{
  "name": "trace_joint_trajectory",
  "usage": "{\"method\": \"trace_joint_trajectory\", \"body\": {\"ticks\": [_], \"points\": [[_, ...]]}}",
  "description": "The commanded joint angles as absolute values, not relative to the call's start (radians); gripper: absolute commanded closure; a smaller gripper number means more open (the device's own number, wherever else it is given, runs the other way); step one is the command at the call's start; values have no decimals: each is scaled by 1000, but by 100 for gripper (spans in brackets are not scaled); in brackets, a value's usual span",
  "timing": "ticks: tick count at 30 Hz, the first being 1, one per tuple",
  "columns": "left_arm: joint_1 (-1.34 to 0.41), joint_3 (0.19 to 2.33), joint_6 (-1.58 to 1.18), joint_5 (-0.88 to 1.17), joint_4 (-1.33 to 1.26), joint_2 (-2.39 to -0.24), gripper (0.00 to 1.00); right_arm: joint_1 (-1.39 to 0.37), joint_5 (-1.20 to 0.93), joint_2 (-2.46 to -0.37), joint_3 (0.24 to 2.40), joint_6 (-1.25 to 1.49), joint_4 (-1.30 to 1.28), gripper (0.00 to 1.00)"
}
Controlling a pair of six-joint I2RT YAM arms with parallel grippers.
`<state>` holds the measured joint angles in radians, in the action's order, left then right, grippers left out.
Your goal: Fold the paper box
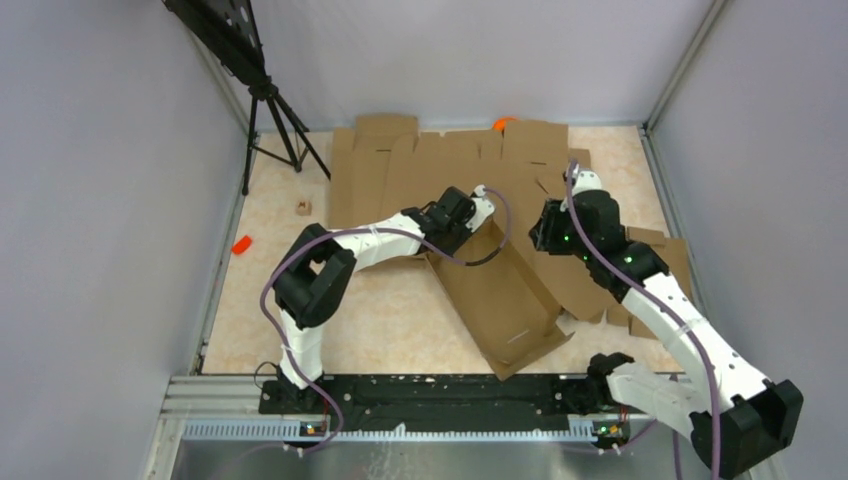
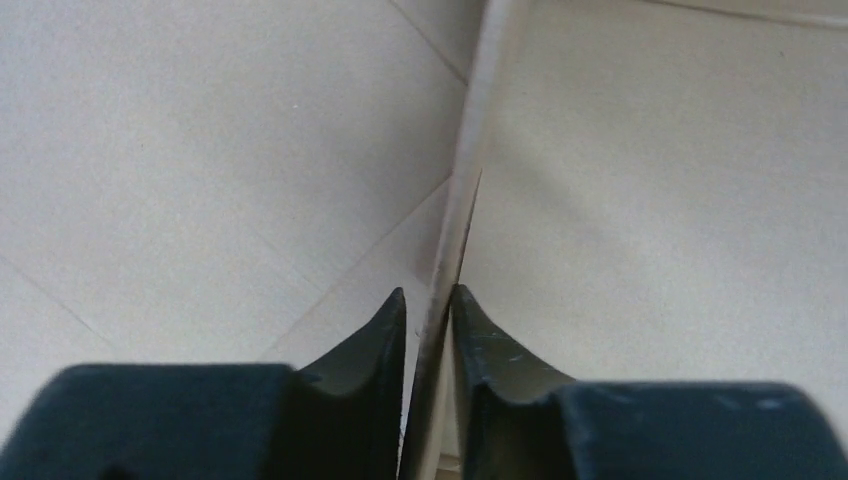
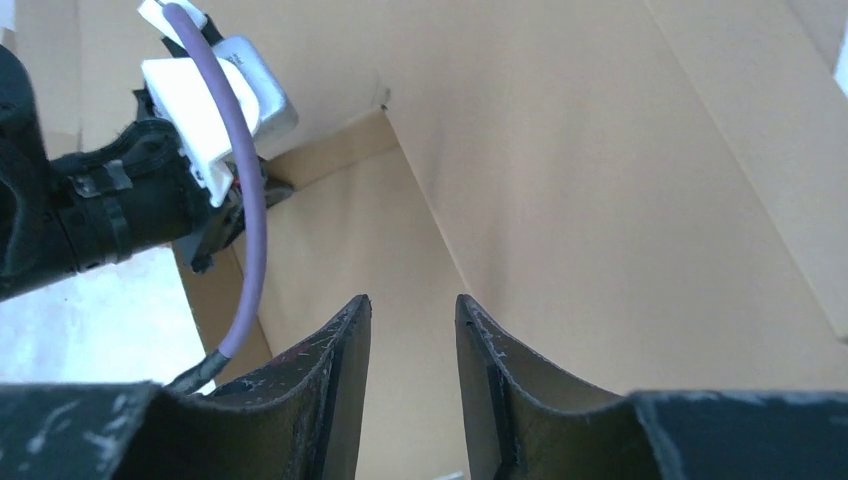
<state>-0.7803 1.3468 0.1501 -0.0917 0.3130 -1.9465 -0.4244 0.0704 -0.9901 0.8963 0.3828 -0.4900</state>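
The paper box (image 1: 500, 295) lies in the middle of the table as a brown cardboard tray with narrow raised side walls, running diagonally toward the near edge. My left gripper (image 1: 480, 212) sits at its far left corner. In the left wrist view, that gripper (image 2: 428, 292) straddles a thin upright wall (image 2: 465, 200); the right finger touches it and a slim gap shows on the left. My right gripper (image 1: 540, 240) hovers at the box's far right side. Seen from its own wrist, the right gripper (image 3: 412, 298) is open and empty above a box panel (image 3: 560, 200).
Flat cardboard blanks (image 1: 440, 160) cover the back of the table, and more (image 1: 650, 265) lie under the right arm. A black tripod (image 1: 270, 110) stands at the back left. A small orange piece (image 1: 241, 243) and a small brown block (image 1: 303, 208) lie on the left.
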Motion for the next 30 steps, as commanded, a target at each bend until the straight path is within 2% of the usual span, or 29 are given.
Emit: {"method": "trace_joint_trajectory", "body": {"ticks": [1, 3, 8, 14, 20, 25, 30], "points": [[-779, 1364, 125, -87, 285, -1947, 88, -418, 149, -914, 861, 421, -557, 63], [-778, 1359, 112, -112, 279, -1929, 100, -417, 183, -868, 849, 442, -560, 63], [-763, 1282, 14, -132, 235, -1796, 100, -415, 229, -774, 826, 481, -548, 65], [-761, 1168, -246, -191, 266, -1602, 100, -413, 213, -745, 834, 498, -558, 66], [-759, 1043, -344, -111, 156, -1423, 100, -413, 180, -710, 819, 517, -541, 67], [-699, 1087, -506, -307, 292, -1414, 100, -413, 154, -698, 828, 518, -560, 67], [-667, 1018, -643, -459, 369, -1367, 100, -413, 104, -682, 810, 525, -588, 67]]}}
